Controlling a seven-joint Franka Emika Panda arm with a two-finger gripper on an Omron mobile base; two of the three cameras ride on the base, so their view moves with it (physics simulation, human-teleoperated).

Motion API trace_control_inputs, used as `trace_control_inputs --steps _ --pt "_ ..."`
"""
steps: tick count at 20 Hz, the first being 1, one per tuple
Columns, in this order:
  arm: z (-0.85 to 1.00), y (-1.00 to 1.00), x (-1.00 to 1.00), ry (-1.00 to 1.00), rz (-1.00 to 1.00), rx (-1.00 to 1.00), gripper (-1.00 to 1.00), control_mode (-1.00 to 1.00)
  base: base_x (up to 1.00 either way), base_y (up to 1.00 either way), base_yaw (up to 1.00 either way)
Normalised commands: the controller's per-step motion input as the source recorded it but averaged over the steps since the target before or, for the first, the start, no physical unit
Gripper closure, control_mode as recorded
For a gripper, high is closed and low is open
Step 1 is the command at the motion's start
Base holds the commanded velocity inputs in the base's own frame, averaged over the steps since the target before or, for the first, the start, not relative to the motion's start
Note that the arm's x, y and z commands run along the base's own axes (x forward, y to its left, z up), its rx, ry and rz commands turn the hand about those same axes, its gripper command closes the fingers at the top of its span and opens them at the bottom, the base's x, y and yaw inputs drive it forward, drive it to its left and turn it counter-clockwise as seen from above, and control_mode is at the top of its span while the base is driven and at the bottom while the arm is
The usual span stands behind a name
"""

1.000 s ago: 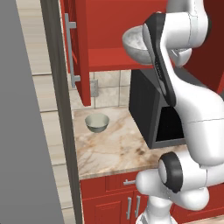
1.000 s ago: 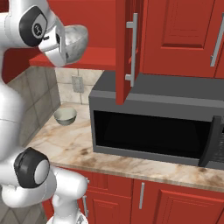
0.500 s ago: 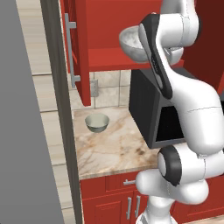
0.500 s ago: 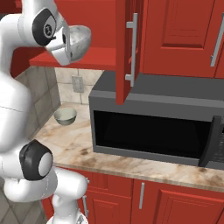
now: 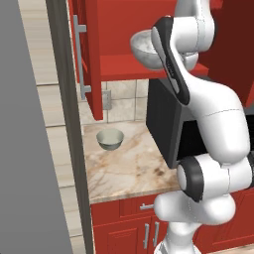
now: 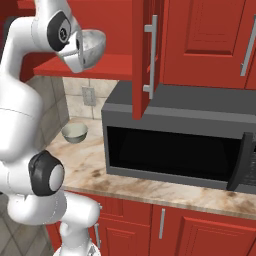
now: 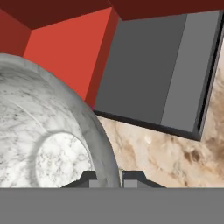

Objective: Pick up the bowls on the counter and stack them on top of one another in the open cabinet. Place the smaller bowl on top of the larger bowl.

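hand view: hand [image 7: 109,177] pinches the larger bowl's [image 7: 52,131] rim, raised beside the open cabinet [image 5: 144,64].

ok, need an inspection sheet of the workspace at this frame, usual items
Surface: counter, beige marbled; smaller bowl upright on it near the back wall.
Job's things: larger bowl gripped by its rim, raised at the open cabinet, over the front edge of the red shelf, not set down.
Clutter: nothing seen.
Grippers: pincer shut on the larger bowl's rim.
Cables: nothing seen.
Surroundings: microwave, door closed; wall outlet; low red cabinets.
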Motion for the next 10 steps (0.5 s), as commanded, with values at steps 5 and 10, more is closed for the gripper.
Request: trace_control_inputs --steps 5,10 --pt "-0.13 0.08 0.32 0.00 0.00 0.01 1.00 -1.00 0.00 0.00 0.00" --pt "-0.15 0.08 0.35 0.00 0.00 0.00 1.00 -1.00 0.00 0.00 0.00"
